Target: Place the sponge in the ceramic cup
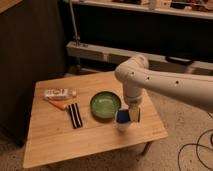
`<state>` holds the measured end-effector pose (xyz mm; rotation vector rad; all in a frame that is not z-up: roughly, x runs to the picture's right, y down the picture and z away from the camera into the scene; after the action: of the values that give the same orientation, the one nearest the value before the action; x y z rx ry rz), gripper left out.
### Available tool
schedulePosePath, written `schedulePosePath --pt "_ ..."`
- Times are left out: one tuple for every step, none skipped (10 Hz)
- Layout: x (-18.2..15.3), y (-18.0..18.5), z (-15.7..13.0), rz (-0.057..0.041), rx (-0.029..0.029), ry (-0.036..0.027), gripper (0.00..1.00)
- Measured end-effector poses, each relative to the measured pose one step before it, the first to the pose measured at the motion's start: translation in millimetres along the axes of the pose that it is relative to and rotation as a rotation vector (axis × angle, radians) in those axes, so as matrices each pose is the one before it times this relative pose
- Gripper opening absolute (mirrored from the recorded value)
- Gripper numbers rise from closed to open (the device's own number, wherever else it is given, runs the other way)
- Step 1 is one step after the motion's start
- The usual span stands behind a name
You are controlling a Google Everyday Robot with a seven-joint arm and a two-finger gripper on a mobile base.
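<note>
The blue sponge [123, 116] hangs in my gripper [131, 115], directly over the mouth of the white ceramic cup [121, 126]. The cup stands on the wooden table [75, 145] near its front right, just right of the green bowl. Most of the cup is hidden by the sponge and gripper, and only its lower side shows. My arm reaches in from the right and points down, with the gripper shut on the sponge.
A wide green bowl [105, 105] sits just left of the cup. Further left lie a black-and-white striped strip [75, 115], an orange object [58, 104] and a clear bottle [59, 93] on its side. A dark cabinet stands to the left and shelving behind.
</note>
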<state>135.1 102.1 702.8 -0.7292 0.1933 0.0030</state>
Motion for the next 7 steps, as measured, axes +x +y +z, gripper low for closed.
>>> schedulePosePath --pt "2.5 -3.62 3.47 0.00601 0.00237 0.02266 0.0" --pt "3.34 -2.89 3.15 0.00737 -0.00146 0.0143 0.0" --pt "4.66 -2.48 3.91 0.01053 -0.00488 0.01161 0.0" --pt "4.29 -2.99 2.21 0.01287 -0.00188 0.00678 0.0" --pt "2.82 -1.77 0.02 0.00706 0.00117 0.00352 0.0" --pt "1.66 -0.9 0.67 0.00339 -0.00022 0.00547 0.02" --pt "-0.71 -0.35 -0.54 -0.0017 0.00108 0.00575 0.11"
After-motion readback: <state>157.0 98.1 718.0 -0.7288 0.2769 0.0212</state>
